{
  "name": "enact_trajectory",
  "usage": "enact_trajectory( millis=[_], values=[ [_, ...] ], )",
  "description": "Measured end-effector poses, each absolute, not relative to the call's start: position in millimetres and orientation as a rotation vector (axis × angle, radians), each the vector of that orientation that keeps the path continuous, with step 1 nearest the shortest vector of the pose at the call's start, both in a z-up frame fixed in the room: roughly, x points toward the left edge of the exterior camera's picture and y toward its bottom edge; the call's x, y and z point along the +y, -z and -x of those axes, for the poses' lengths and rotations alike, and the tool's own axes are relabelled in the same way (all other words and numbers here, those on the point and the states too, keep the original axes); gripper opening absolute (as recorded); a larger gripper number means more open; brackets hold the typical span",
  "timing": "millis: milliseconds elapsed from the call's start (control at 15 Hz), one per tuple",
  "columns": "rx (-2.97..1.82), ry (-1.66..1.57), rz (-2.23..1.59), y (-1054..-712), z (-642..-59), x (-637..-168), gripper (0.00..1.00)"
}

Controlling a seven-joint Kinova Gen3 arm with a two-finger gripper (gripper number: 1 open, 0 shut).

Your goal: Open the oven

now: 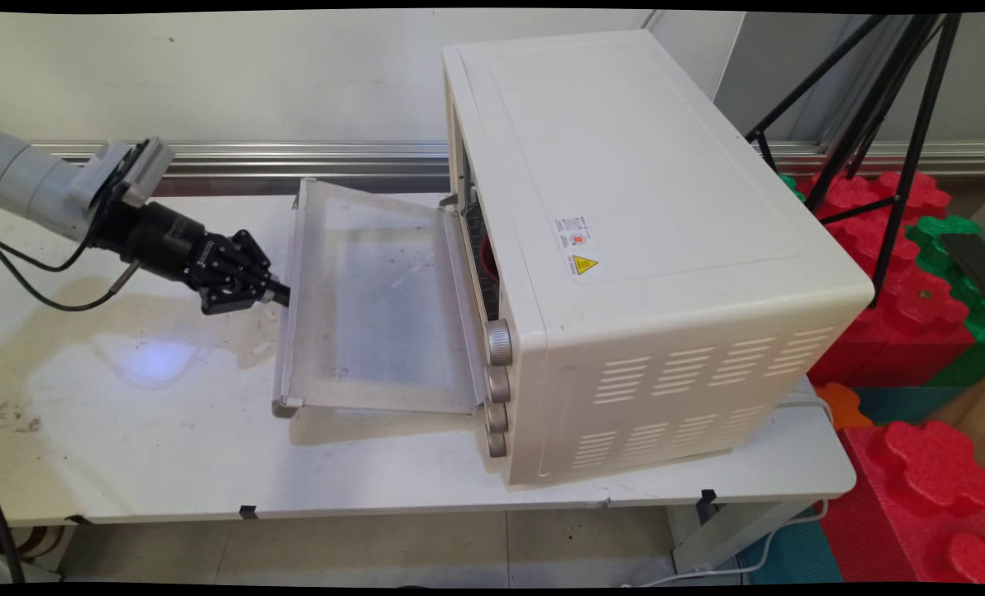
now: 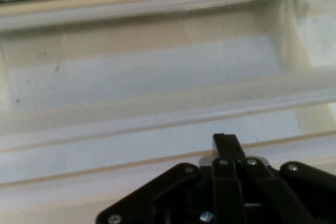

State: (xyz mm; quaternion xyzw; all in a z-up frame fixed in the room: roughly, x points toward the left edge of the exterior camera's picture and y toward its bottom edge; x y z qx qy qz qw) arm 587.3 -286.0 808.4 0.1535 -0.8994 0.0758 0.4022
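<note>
One black hand [image 1: 281,292] is sitting w/ its fingers pressed together, tips right at the handle bar [image 1: 287,285] along the outer edge of the oven door [image 1: 377,298]. Door is lying swung down, nearly flat, glass facing up. Cream toaster oven [image 1: 641,248] is standing on the white table [image 1: 128,447], four knobs [image 1: 498,341] running down its front, something red [image 1: 486,257] showing inside. Black tripod [image 1: 881,108] and red foam blocks [image 1: 931,463] are sitting off to the right.
</note>
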Motion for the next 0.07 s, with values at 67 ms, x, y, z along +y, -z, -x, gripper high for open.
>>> enact_trajectory(
  millis=[67],
  values=[
    [-2.279,-0.19,-0.39,-805.6,-589.8,-285.0,0.0]
  ],
)
